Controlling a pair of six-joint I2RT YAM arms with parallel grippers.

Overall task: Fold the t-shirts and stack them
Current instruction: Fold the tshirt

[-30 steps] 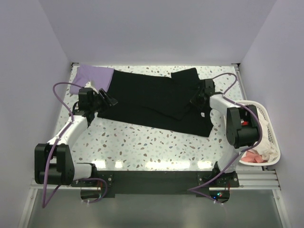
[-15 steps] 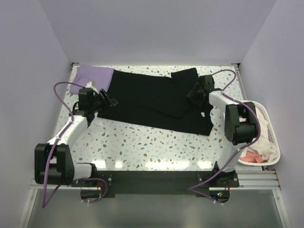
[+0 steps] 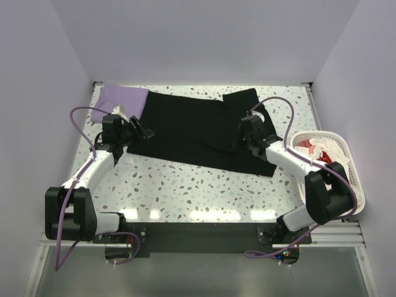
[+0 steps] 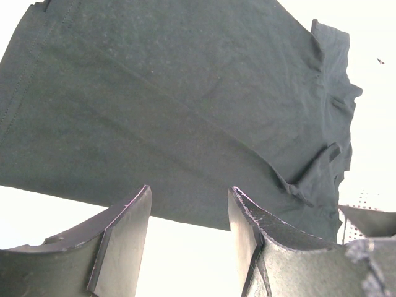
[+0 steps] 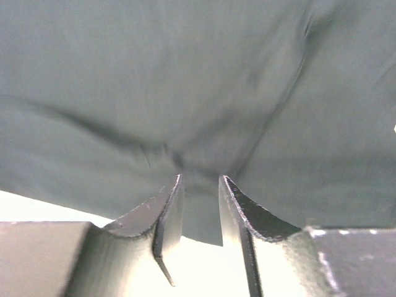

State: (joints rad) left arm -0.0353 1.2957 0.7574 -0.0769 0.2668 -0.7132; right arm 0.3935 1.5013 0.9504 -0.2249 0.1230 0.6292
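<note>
The black t-shirt (image 3: 192, 127) lies spread across the far half of the table, its right part folded over. The pale lavender t-shirt (image 3: 117, 98) sticks out from under its far left corner. My left gripper (image 3: 143, 131) hovers open at the black t-shirt's left edge, nothing between its fingers (image 4: 189, 192). My right gripper (image 3: 245, 137) is low over the shirt's right part. In the right wrist view its jaws (image 5: 199, 179) stand a narrow gap apart over the black cloth (image 5: 185, 74), whose near edge shows between them.
A white plastic basket (image 3: 356, 185) stands off the table's right edge with white, pink and red garments (image 3: 315, 147) in it. Speckled tabletop (image 3: 185, 185) shows in front of the shirt. Purple cables loop over both arms.
My right gripper let go at the shirt's right edge, moved left and toward me over the cloth, and its jaws are narrowing again. The left arm has not moved.
</note>
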